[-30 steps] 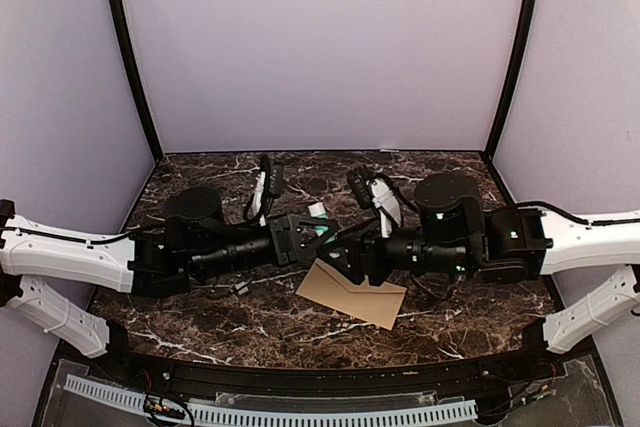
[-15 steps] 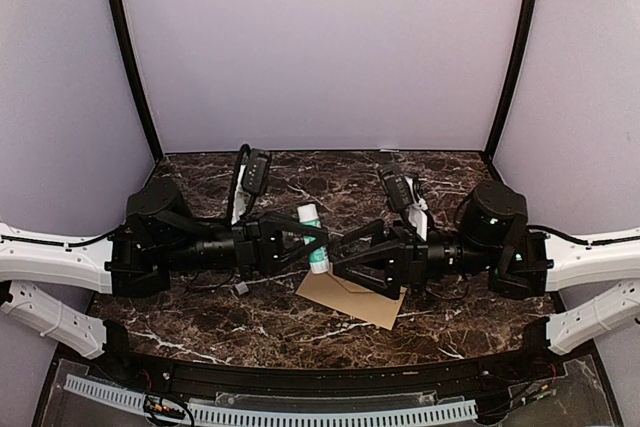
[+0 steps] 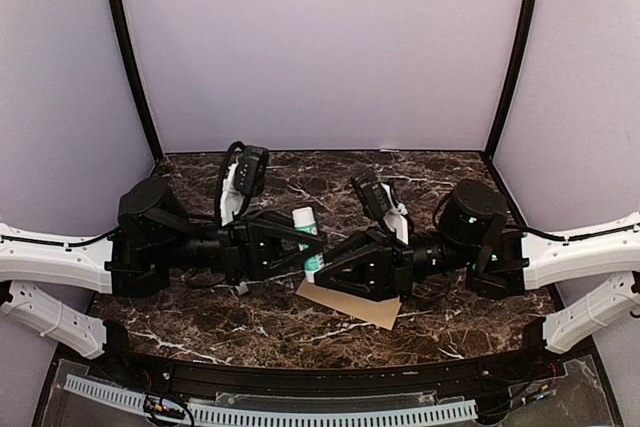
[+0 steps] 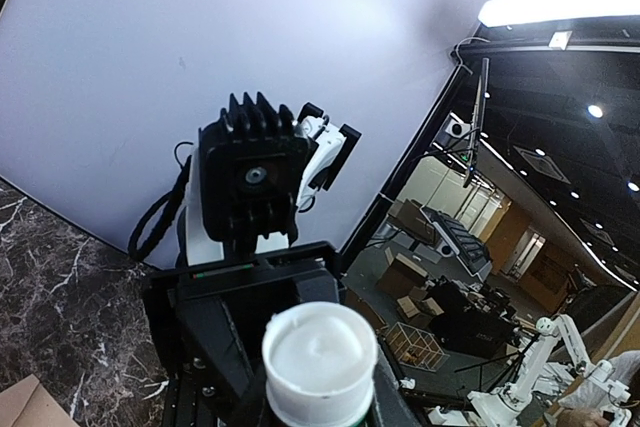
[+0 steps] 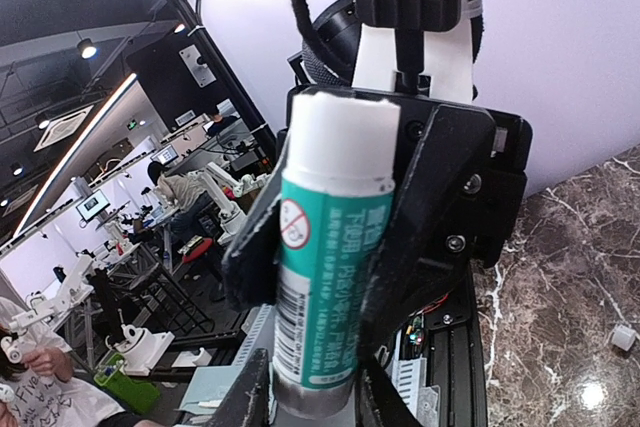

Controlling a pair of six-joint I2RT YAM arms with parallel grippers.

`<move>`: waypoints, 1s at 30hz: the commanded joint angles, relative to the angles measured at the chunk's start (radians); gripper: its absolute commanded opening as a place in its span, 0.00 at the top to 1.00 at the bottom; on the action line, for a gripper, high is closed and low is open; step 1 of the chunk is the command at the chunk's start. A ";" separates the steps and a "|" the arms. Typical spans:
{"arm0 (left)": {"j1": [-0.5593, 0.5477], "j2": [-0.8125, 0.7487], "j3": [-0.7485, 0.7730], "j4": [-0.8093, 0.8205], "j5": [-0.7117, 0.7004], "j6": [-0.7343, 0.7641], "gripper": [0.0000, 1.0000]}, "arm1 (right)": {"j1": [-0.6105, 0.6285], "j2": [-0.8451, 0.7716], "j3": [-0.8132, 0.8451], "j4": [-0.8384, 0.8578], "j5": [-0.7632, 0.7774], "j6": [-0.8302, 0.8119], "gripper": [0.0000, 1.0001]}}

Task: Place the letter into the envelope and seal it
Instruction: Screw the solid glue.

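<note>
Envelope (image 3: pixel 350 307) unmoved, more beneath right gripper (image 3: pixel 318 272)

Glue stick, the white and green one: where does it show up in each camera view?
Top external: the glue stick is at the centre of the picture.
Left wrist: bottom centre, its round white end facing the camera.
Right wrist: centre, upright, green label showing.
Shared landmark: the marble table.

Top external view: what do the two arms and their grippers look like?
Both match: white shells near the bases of the left arm and right arm, black joints and forearms beyond. The left gripper and right gripper are black with triangular open-frame fingers. Black cables loop to wrist cameras on white brackets.
</note>
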 commanded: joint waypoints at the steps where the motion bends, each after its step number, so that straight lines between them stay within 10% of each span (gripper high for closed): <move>1: -0.007 -0.018 0.016 0.042 0.021 0.022 1.00 | 0.006 0.005 0.027 0.076 -0.014 0.013 0.76; 14: -0.023 -0.043 0.047 -0.221 -0.203 0.135 1.00 | 0.001 -0.027 0.075 -0.140 0.169 -0.008 0.97; 30: -0.044 0.088 0.147 -0.520 -0.656 -0.036 1.00 | 0.048 0.165 0.466 -0.838 0.804 -0.129 1.00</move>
